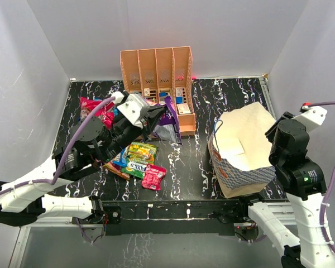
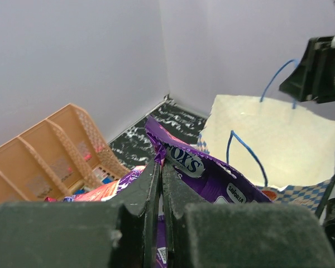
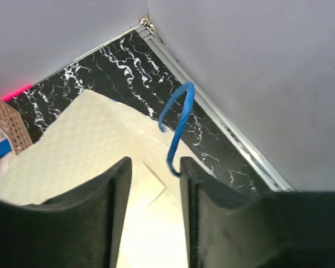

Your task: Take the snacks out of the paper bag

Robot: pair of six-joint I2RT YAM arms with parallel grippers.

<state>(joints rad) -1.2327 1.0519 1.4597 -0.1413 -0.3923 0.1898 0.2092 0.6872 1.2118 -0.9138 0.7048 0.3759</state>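
My left gripper (image 1: 158, 116) is shut on the top corner of a purple FOX'S packet (image 1: 171, 118) and holds it up in front of the orange organizer; the packet hangs to the right of the fingers in the left wrist view (image 2: 212, 173). The paper bag (image 1: 243, 148) stands open at the right, cream inside, with blue cord handles (image 3: 178, 120). My right gripper (image 3: 155, 167) is open over the bag's right rim, one handle against its right finger. Green, orange FOX'S (image 1: 135, 166), pink (image 1: 154, 176) and blue packets lie in a pile left of centre. A red packet (image 1: 96, 107) lies at the far left.
The orange slotted desk organizer (image 1: 156, 70) stands at the back centre, also in the left wrist view (image 2: 56, 151). Grey walls close the table on three sides. The right arm (image 1: 293, 151) stands against the bag's right side.
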